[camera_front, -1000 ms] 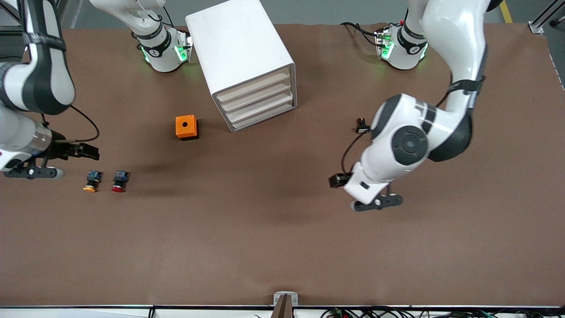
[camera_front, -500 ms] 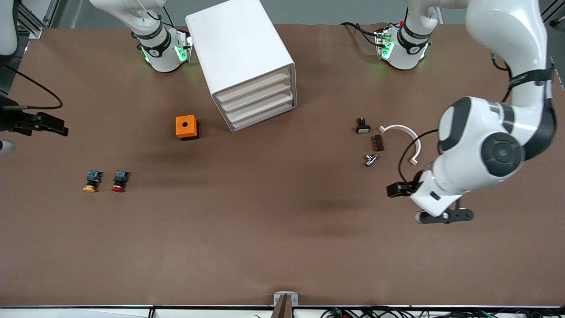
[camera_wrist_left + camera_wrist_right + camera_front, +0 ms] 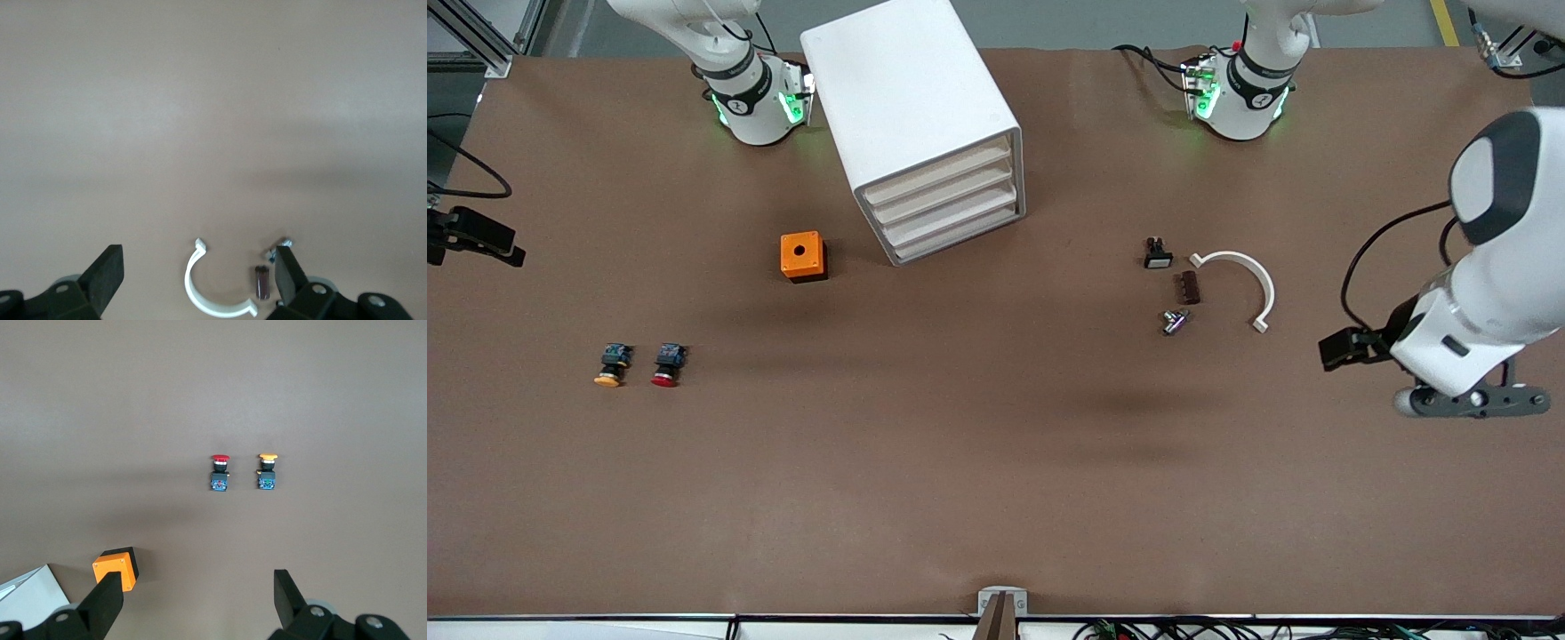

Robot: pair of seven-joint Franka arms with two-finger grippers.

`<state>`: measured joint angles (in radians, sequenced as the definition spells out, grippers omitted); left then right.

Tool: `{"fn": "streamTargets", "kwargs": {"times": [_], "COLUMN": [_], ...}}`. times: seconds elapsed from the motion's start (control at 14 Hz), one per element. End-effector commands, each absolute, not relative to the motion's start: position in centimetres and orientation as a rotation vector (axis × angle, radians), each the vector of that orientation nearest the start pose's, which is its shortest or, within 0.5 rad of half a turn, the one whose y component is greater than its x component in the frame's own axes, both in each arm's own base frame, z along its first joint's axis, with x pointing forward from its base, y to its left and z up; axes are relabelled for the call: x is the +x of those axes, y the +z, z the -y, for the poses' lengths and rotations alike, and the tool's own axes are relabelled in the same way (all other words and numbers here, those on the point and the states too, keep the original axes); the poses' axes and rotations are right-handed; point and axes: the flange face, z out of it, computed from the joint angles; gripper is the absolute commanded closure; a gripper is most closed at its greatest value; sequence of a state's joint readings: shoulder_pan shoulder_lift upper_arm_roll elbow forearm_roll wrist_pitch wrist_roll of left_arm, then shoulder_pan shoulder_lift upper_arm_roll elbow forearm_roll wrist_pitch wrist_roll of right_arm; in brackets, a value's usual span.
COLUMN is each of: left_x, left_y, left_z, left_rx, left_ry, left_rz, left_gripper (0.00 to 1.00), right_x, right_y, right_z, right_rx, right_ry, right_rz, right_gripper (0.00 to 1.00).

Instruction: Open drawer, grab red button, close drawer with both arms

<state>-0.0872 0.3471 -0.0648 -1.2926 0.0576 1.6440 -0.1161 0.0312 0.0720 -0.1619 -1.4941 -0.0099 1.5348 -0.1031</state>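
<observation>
The white cabinet (image 3: 914, 116) stands between the arm bases; its top drawer (image 3: 941, 174) and the two below are shut. The red-capped button (image 3: 667, 365) lies on the table toward the right arm's end, and shows in the right wrist view (image 3: 219, 472). My right gripper (image 3: 197, 587) is open and empty, high over the table; in the front view only a black part of its hand (image 3: 476, 238) shows at the edge. My left gripper (image 3: 1467, 400) is up over the left arm's end of the table, and its wrist view shows it open and empty (image 3: 199, 257).
A yellow-capped button (image 3: 611, 366) lies beside the red one. An orange box with a hole (image 3: 802, 256) sits beside the cabinet's front. A white curved clip (image 3: 1240, 276), a brown piece (image 3: 1189, 287), a small black part (image 3: 1157, 254) and a metal bit (image 3: 1174, 321) lie toward the left arm's end.
Both arms have swung outward and away from the table's middle. The left arm has uncovered the clip and small parts. The right hand has almost left the front view.
</observation>
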Motion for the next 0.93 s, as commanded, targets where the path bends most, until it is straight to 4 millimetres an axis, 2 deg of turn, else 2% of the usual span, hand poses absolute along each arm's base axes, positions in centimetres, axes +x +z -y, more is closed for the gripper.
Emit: {"fn": "streamTargets", "kwargs": {"times": [0.0,0.21,0.29,0.43,0.71,0.86], "left_x": [62.7,59.8,58.9,57.7,58.2,58.4], "left_y": [58.6,62.5,63.1,63.0,62.5,62.6], "left_z": [8.1,8.6,7.9,7.0,3.6,2.9], "left_rx": [-3.082,-3.079,-3.078,-3.092,-3.127,-3.127], "left_ry": [0.031,0.002,0.004,0.022,0.025,0.000], "left_rz": [-0.132,-0.085,-0.048,-0.045,-0.062,-0.105], "left_gripper": [0.00,0.00,0.00,0.00,0.00,0.00], "right_x": [57.3,57.3,57.2,57.2,57.2,57.2], "right_y": [62.0,62.4,62.4,62.4,62.5,63.2], "right_z": [6.9,6.6,6.6,6.6,6.6,6.6], "right_rx": [-3.149,-3.148,-3.148,-3.148,-3.148,-3.150], "right_ry": [0.061,0.051,0.053,0.053,0.051,0.027], "right_rz": [-0.038,-0.028,-0.028,-0.028,-0.028,-0.028], "right_gripper": [0.00,0.00,0.00,0.00,0.00,0.00]}}
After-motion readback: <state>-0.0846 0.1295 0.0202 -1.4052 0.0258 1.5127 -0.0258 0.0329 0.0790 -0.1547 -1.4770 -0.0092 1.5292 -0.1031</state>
